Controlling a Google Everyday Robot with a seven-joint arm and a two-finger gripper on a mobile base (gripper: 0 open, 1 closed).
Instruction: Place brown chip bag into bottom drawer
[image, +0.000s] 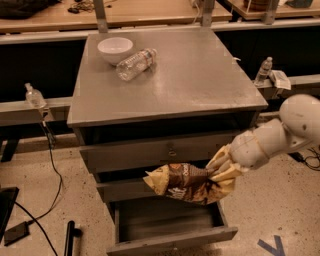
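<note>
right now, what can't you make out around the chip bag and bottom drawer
Camera view: right end of the chip bag, covered by the gripper shut on it above the bottom drawer.
Camera view: drawer's rear, hidden by the bag.
Camera view: the bag's print, blurred.
Camera view: the arm, cut off by the right edge.

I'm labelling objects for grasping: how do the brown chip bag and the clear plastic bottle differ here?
The brown chip bag is opaque, dark brown and crinkly; the clear plastic bottle is see-through. The bag hangs in the air, clamped at its right end by the gripper, over the open bottom drawer; the bottle lies loose on the cabinet top beside the white bowl. Both are elongated and lie roughly sideways.
</note>
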